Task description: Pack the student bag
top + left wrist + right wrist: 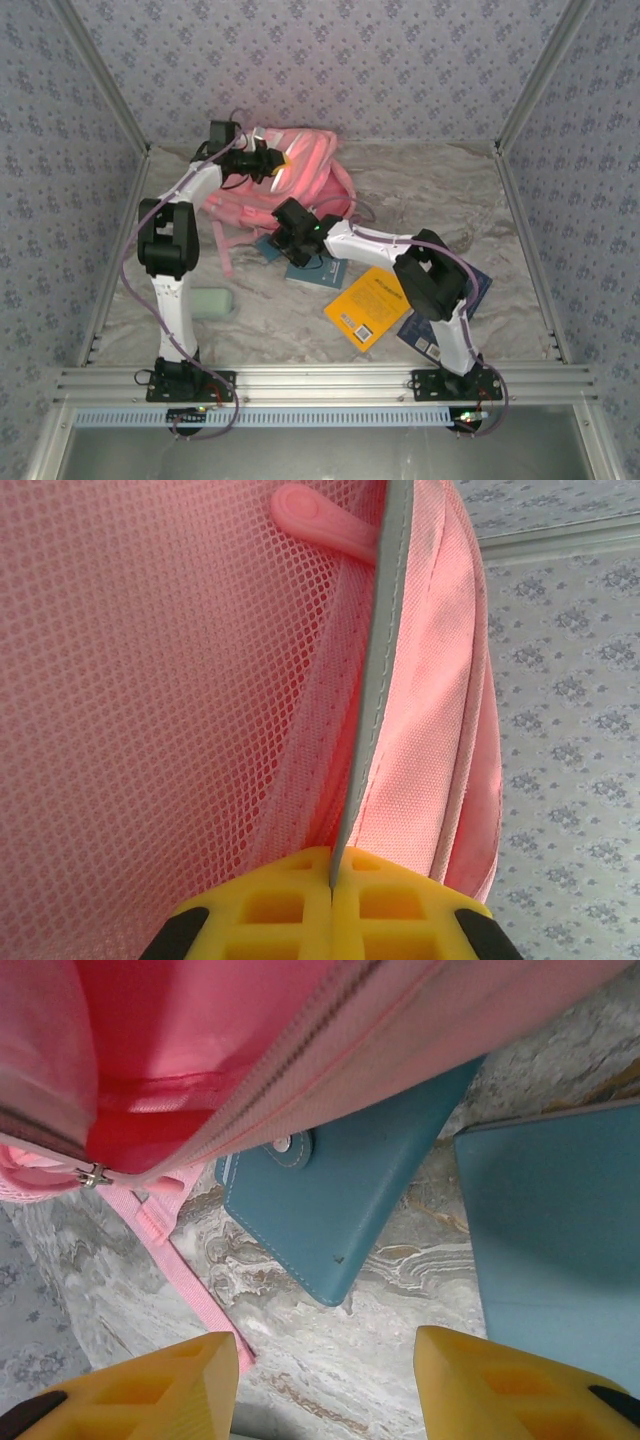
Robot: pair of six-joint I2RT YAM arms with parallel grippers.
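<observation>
The pink student bag (305,165) lies at the back of the table, left of centre. My left gripper (272,160) is at its top edge. In the left wrist view that gripper (331,880) is shut on the bag's grey trim (375,700), between a mesh pocket (130,680) and the pink fabric. My right gripper (292,238) hovers just in front of the bag. Seen from the right wrist, it (325,1360) stands open over bare table, with nothing between its yellow fingers (170,1385). Ahead of it lie a teal wallet (320,1200), half under the bag (200,1050), and a pink strap (175,1270).
A teal book (550,1230) lies right of the wallet. A yellow book (368,305) and a dark blue book (472,290) lie under the right arm. A pale green case (212,303) rests near the left arm. Papered walls close in the table.
</observation>
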